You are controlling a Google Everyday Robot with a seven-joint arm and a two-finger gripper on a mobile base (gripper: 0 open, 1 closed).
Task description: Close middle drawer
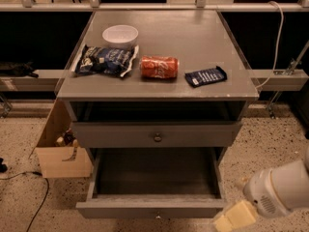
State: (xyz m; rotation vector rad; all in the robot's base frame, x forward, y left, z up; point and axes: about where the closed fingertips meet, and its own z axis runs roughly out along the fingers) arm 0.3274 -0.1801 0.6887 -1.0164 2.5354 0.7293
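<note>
End effector: your end effector sits low, released, holding nothing.
Middle drawer: pulled way out, just left of your end effector.
Red can: on the desk, up and left of it.

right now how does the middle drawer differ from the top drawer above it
The middle drawer is pulled far out, its inside on show; the top drawer sits well back under the tabletop. The top drawer's front looks taller than the middle drawer's. The gripper is beside the middle drawer's front right corner, away from the top drawer. Both are grey, each with one small round centre knob.
</note>
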